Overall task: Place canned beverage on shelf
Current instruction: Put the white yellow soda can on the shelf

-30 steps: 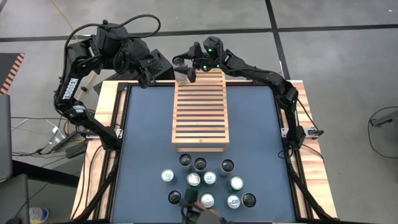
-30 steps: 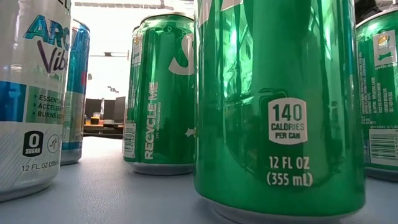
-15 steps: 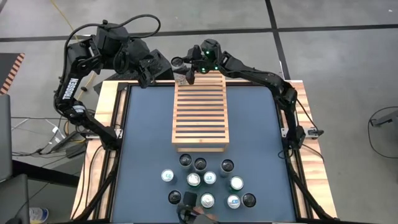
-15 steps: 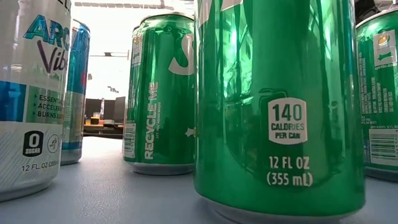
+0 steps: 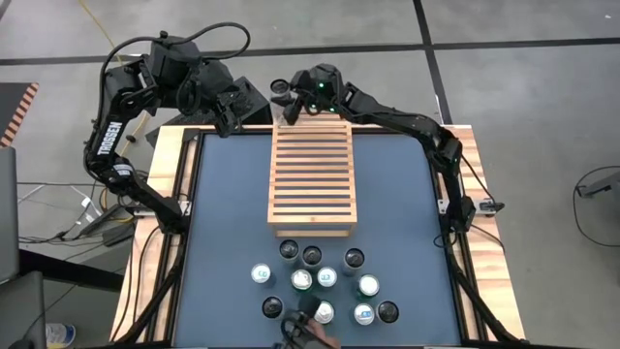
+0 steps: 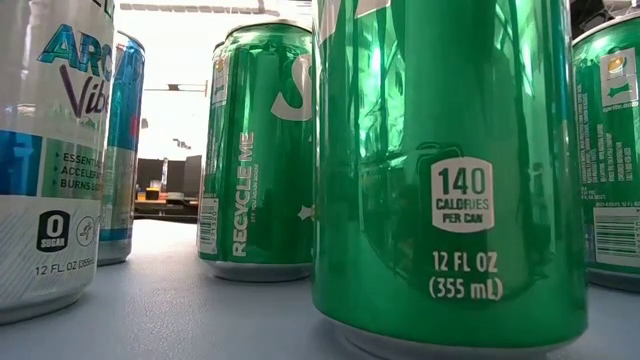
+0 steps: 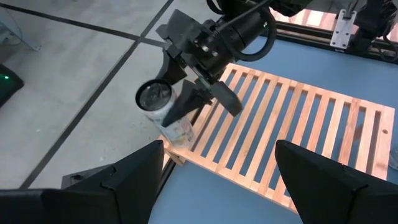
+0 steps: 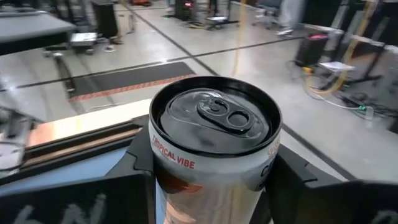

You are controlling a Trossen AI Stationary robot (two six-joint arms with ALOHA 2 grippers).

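While its jaws clamp a white aluminium can (image 7: 163, 111) with a black pull-tab top, lettered "TROPICAL VIBE", the right gripper (image 5: 287, 104) holds it at the far left corner of the light-brown slatted wooden shelf (image 5: 312, 177), having barely moved there. The shelf carries no cans. The left gripper (image 5: 235, 105), jaws wide, waits nearby. Other cans (image 5: 320, 281) cluster upright on the blue worktop (image 5: 223, 233).

The shelf (image 5: 312, 176) is bare, pale wood slats, matt. The can (image 8: 214, 146) has a glossy metal top. The green cans (image 6: 448, 170) are shiny, mirror-smooth metal. The table (image 5: 223, 213) at 9 o'clock of the shelf looks matt blue.
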